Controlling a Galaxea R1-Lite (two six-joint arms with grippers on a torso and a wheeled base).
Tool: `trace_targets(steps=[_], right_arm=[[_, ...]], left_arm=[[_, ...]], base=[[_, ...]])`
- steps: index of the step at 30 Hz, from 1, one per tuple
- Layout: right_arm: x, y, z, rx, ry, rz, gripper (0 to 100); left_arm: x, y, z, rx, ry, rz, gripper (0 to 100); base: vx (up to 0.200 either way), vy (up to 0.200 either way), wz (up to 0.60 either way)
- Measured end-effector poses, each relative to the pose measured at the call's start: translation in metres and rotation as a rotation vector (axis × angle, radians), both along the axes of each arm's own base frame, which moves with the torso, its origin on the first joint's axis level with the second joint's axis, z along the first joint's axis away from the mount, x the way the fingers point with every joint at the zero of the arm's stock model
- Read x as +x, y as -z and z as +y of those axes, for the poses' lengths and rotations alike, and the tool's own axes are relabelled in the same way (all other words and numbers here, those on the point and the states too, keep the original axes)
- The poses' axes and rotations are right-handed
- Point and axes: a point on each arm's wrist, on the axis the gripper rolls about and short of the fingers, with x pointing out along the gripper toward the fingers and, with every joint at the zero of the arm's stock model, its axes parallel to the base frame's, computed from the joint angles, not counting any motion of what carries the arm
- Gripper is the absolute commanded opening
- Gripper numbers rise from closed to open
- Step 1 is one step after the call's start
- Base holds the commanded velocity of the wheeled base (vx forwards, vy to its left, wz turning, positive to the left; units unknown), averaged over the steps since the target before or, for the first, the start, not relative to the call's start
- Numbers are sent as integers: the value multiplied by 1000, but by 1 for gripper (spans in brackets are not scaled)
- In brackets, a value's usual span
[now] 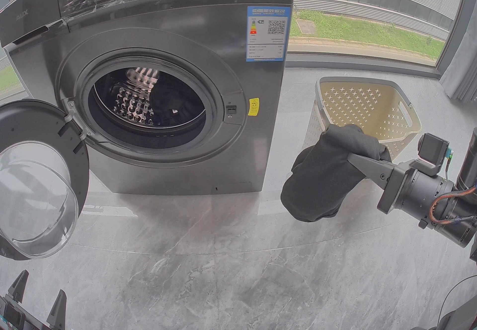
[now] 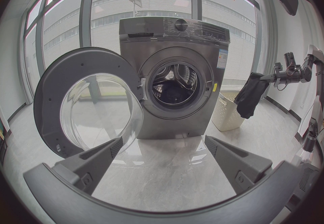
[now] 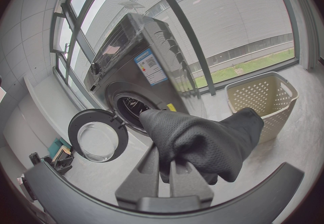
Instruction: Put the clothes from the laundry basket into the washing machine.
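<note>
Front-loading washing machine (image 1: 258, 137) stands on a grey marbled floor (image 1: 208, 266) against a big window (image 1: 377, 12), with a blue energy label (image 1: 268, 32) on its upper front. Its round door (image 1: 30, 127) is swung fully open on the hinge at the robot's left, glass bowl facing out, and the steel drum (image 1: 144, 97) is exposed. In the left wrist view a dark shape lies low in the drum (image 2: 173, 83); cannot tell what it is. The beige perforated laundry basket (image 1: 367, 107) sits upright on the floor just beside the machine's right flank, near the window. The right gripper (image 1: 354, 159) is held out level in front of the basket, jaws pressed together, pinching a fold of a black garment (image 1: 323, 182). The right wrist view shows the perforated black fabric (image 3: 202, 143) bunched over the closed right gripper (image 3: 170, 167), with the basket (image 3: 266, 96) behind it. The garment hangs off the floor, outside the basket, between basket and machine front. Seen from the left wrist, it (image 2: 249, 98) dangles beside and above the basket (image 2: 226, 113); cannot tell whether it brushes the rim. The left gripper (image 1: 40, 286) sits low at the near left, below the open door, jaws spread with nothing between them; its own view has the left gripper (image 2: 162, 140) facing the door (image 2: 67, 72) and the drum opening, well apart from both.
</note>
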Motion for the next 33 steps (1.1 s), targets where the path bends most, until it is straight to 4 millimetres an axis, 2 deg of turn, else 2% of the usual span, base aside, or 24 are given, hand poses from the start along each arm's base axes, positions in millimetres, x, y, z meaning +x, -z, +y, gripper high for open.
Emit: trace_targets(steps=[5,17,23,33], right_arm=[[-1,-1,2,3,-11,-1,0],[-1,0,2,4,-10,2,0],[1,2,2,0,-3,9,0],[6,1,5,25,0,-30,0]], left_arm=[[0,0,0,0,0,-2,100],[0,0,0,0,0,-2,100],[0,0,0,0,0,-1,100],[0,0,0,0,0,-1,100]], base=[[0,200,0],[0,0,0],[-200,0,0],[0,20,0]])
